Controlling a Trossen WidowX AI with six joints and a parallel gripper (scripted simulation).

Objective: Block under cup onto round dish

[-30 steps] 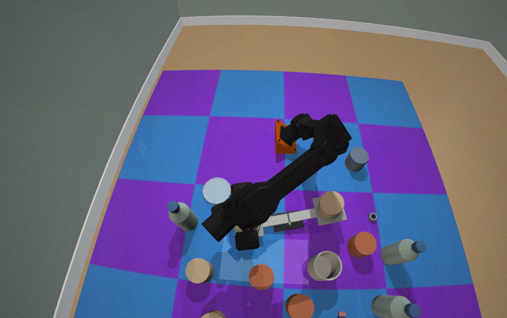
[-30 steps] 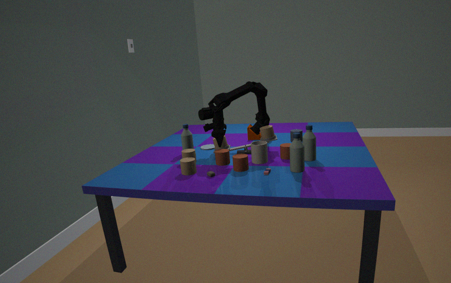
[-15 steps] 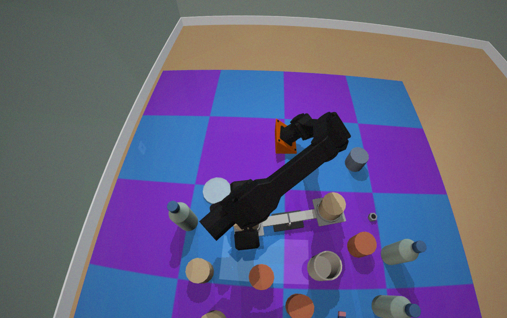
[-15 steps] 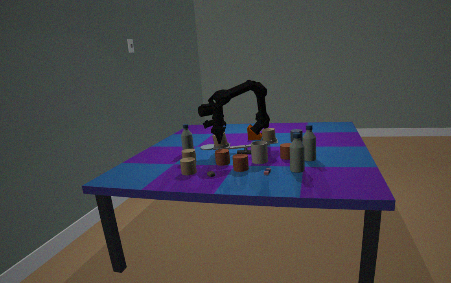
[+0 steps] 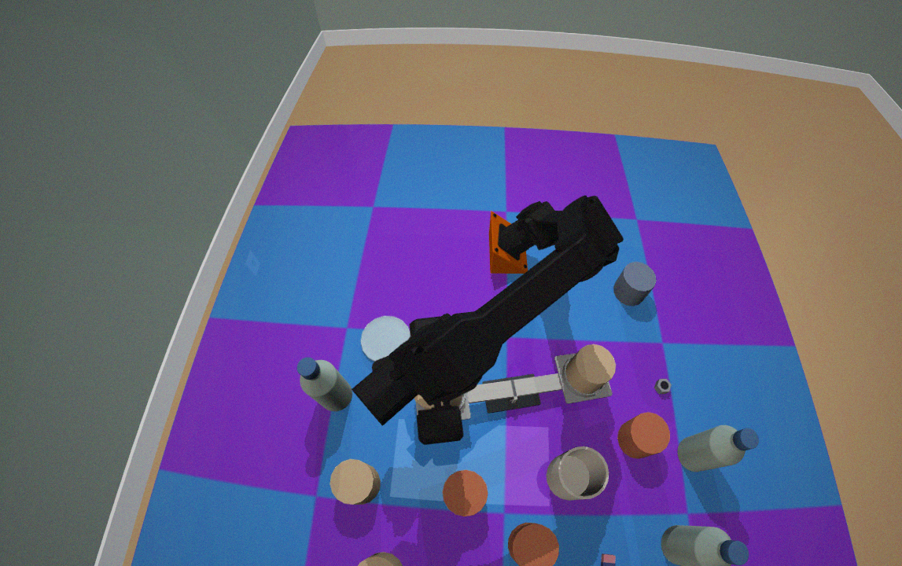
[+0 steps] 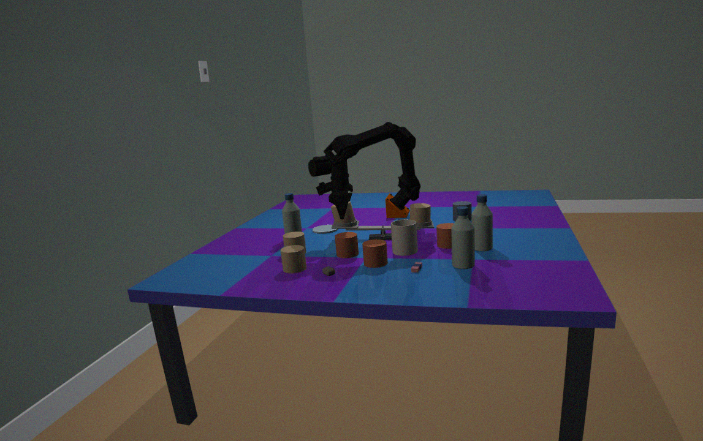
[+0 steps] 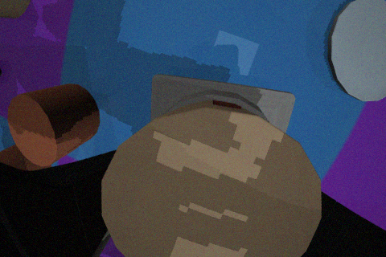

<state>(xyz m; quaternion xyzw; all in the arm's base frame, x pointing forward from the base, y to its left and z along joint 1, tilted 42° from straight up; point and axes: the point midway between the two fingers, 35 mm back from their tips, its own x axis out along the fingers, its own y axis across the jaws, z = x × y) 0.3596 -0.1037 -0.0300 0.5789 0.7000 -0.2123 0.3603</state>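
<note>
My gripper (image 6: 341, 212) (image 7: 211, 164) is shut on the left tan cup (image 6: 350, 212) (image 7: 209, 185), one finger on each side; the arm hides most of it in the top view. The cup is upright at the left pan; whether its rim touches the pan I cannot tell. The balance (image 5: 542, 384) (image 6: 367, 227) (image 7: 169, 88) stands nearly level. A small dark red patch (image 7: 227, 104) shows at the cup's far edge in the wrist view. The other tan cup (image 5: 589, 369) (image 6: 420, 214) stands on the right pan. The pale round dish (image 5: 383, 337) (image 6: 325, 229) (image 7: 362, 48) holds nothing visible.
A bottle (image 5: 327, 387) (image 6: 291, 219) stands left of the balance. In front are a tan cylinder (image 5: 355, 482), an orange cylinder (image 5: 465, 492) and a grey open cup (image 5: 557, 475) (image 6: 404, 239). More bottles and a blue-grey cylinder (image 5: 635, 283) are at the right.
</note>
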